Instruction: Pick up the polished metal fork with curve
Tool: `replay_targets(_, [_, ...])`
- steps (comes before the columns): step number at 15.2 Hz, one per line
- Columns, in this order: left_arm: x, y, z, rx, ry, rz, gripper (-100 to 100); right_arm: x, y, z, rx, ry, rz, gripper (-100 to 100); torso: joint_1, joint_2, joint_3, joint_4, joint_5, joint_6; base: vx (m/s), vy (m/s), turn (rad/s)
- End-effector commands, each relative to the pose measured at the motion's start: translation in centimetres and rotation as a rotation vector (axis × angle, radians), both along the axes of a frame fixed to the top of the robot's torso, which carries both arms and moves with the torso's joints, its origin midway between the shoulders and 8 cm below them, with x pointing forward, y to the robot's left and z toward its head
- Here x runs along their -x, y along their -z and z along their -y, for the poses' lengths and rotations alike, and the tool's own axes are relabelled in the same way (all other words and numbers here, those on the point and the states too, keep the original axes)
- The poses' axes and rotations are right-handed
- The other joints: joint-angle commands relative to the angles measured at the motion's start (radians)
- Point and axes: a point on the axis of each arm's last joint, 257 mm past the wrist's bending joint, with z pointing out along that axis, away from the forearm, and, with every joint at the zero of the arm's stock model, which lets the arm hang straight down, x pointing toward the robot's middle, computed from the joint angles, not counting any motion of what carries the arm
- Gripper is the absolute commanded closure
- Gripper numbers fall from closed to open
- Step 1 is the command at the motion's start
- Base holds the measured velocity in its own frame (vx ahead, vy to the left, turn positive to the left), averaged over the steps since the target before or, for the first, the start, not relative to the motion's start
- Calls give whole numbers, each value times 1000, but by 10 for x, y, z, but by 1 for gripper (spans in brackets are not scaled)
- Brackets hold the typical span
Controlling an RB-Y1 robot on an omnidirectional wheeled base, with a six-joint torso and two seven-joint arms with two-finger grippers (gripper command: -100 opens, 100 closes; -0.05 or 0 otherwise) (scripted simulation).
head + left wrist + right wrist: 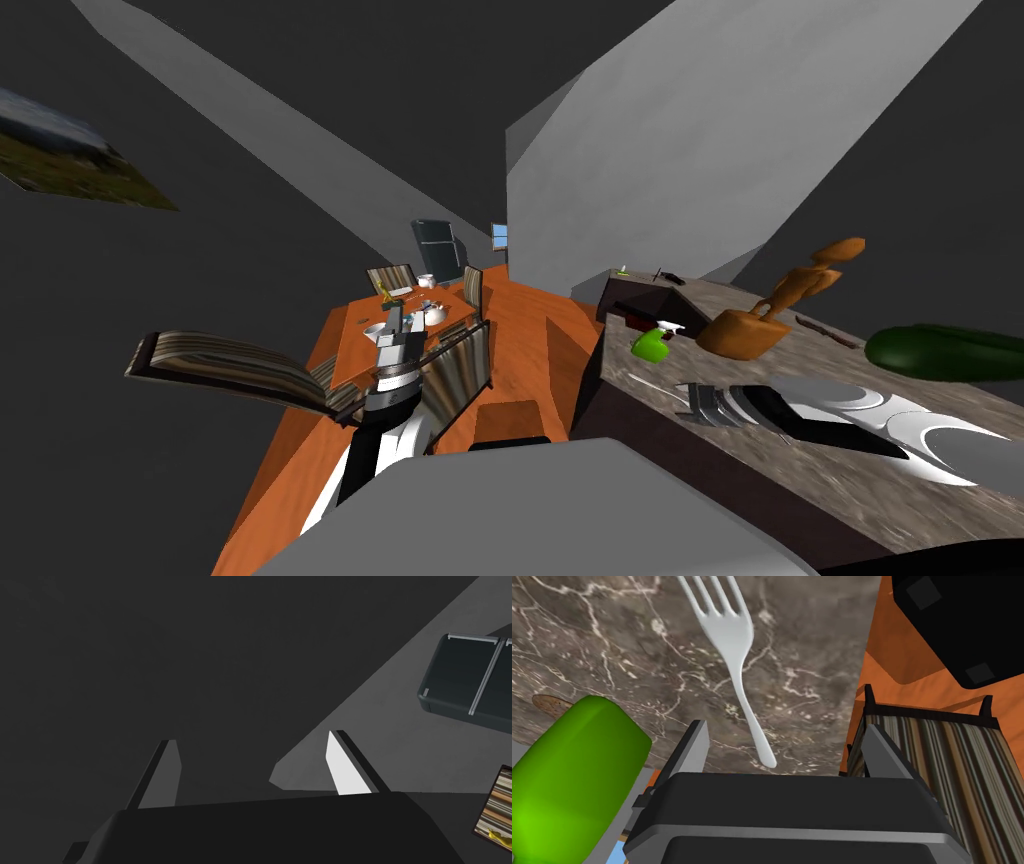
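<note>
A pale, shiny fork (732, 631) with a curved handle lies flat on the brown marbled counter (812, 651). Its tines point away from my right gripper (784, 726). That gripper is open just above the counter, and the tip of the fork's handle lies between its two fingers without touching them. In the head view the fork (655, 384) is a thin line ahead of the right gripper (700, 405), near the counter's (800, 470) edge. My left gripper (252, 737) is open and holds nothing, with its arm raised towards the dining table (350, 340).
A green spray bottle (567, 776) stands close beside the right gripper's finger, on the bottle's (652, 345) side of the fork. An orange-brown figure (770, 310) and a dark green long object (940, 352) sit further along the counter. A striped chair (942, 776) stands below the counter's edge.
</note>
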Motion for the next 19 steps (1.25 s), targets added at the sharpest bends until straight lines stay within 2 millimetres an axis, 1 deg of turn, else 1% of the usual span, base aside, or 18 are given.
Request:
replay_targets(1, [0, 0, 0, 0, 0, 0, 0, 14, 2, 16, 36, -4, -32, -100, 0, 0, 0, 0, 0, 0, 86, 25, 101])
replay_targets(2, [0, 0, 0, 0, 0, 0, 0, 14, 2, 18, 39, -1, -32, -100, 0, 0, 0, 0, 0, 0, 59, 15, 24])
replay_targets(4, [0, 0, 0, 0, 0, 0, 0, 39, 1, 40, 91, -4, -91, -100, -1, 2, 1, 0, -1, 0, 63, 22, 76])
replay_targets(6, [0, 0, 0, 0, 0, 0, 0, 57, 1, 53, 123, -6, -134, -100, -1, 1, 0, 0, -1, 0, 86, 18, 99])
replay_targets(7, [0, 0, 0, 0, 0, 0, 0, 48, 2, 45, 102, -6, -109, -100, -1, 0, 0, 0, -1, 0, 49, 11, 35])
replay_targets(8, [0, 0, 0, 0, 0, 0, 0, 55, 15, 44, 104, 3, -112, -100, -1, 2, 1, 0, -1, 0, 27, -12, 59])
replay_targets(9, [0, 0, 0, 0, 0, 0, 0, 56, 18, 44, 103, 5, -112, -100, -3, 3, 2, 1, -1, 0, 21, -26, 88])
replay_targets(10, [0, 0, 0, 0, 0, 0, 0, 59, 25, 43, 102, 11, -111, -100, -4, 4, 2, 1, -2, 0, 12, -35, 95])
replay_targets(11, [0, 0, 0, 0, 0, 0, 0, 56, 17, 44, 101, 6, -113, -100, -5, 5, 3, 1, -2, 0, 6, -24, 40])
replay_targets(12, [0, 0, 0, 0, 0, 0, 0, 56, 18, 44, 102, 7, -112, 100, -5, 5, 3, 1, -2, 1, 4, -9, 3])
replay_targets(16, [0, 0, 0, 0, 0, 0, 0, 56, 17, 45, 106, 7, -112, 100, -4, 6, 4, 1, -2, 0, 0, 0, 0])
replay_targets(17, [0, 0, 0, 0, 0, 0, 0, 50, 5, 46, 106, -4, -114, 100, -5, 6, 4, 1, -3, 0, -13, 16, -97])
replay_targets(18, [0, 0, 0, 0, 0, 0, 0, 49, 2, 46, 106, -6, -114, 100, -4, 7, 4, 1, -3, 1, -26, 32, -128])
replay_targets(19, [0, 0, 0, 0, 0, 0, 0, 51, 8, 47, 111, -2, -111, 100, -4, 8, 4, 2, -3, 2, -17, 21, -46])
